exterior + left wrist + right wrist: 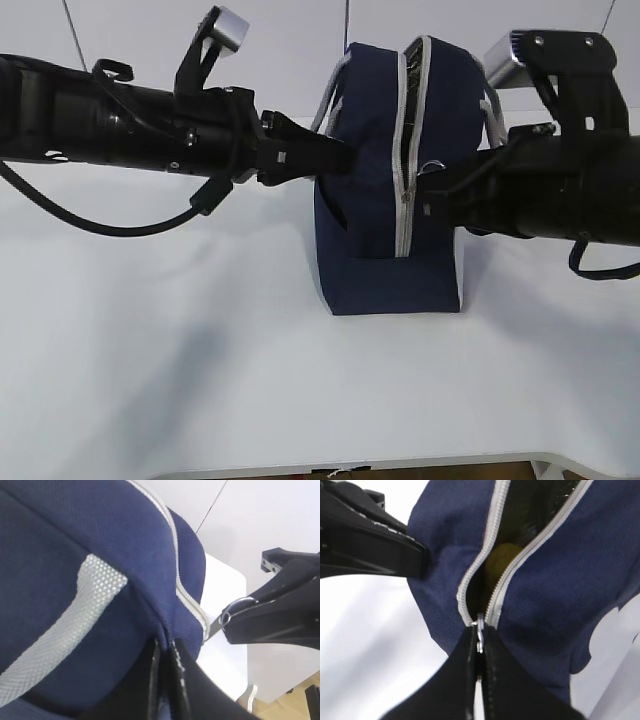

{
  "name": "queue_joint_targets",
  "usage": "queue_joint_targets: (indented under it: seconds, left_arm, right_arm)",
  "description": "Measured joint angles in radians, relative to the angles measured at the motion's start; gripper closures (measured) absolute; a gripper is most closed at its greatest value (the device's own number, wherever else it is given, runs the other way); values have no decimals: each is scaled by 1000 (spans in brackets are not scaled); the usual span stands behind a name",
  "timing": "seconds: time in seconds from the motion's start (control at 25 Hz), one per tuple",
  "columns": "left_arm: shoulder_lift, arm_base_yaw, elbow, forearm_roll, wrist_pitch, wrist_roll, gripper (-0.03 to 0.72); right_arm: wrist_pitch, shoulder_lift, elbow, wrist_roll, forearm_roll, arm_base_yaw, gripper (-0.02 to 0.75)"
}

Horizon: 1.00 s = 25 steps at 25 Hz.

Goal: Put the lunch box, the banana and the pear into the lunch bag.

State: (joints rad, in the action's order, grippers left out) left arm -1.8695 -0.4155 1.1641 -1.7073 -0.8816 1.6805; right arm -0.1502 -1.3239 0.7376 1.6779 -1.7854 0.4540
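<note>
Right pincer (479,645) is clamped on the grey zipper pull (480,630) of the boxy navy fabric lunch bag (375,230) on the white desk (200,380). Left pincer (167,655) pinches the bag's fabric. Something yellow (501,560) sits inside. I'd brace left and pull steadily along the track.

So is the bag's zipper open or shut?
Partly open. The zipper gapes on the lunch bag, something yellow showing inside; the right gripper pinches its pull.

Navy lunch bag (385,250) upright on the white counter (200,380), zipper partly open.

The boxy blue fabric bag has grey webbing handles, a grey zipper (470,580) running over its top and a navy lower panel. Through the gap a rounded yellow fruit (501,560) shows inside; which fruit cannot be told.
</note>
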Motion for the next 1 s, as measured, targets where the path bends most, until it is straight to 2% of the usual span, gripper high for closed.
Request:
queue_joint_targets:
  seconds: [0.44,1.0]
  left_arm:
    - [0,0,0,0,-1,0,697]
    - [0,0,0,-4,-5,0,697]
  right_arm:
    - [-36,4,2,-132,0,0,720]
    - [-17,6,83,-181,0,0,720]
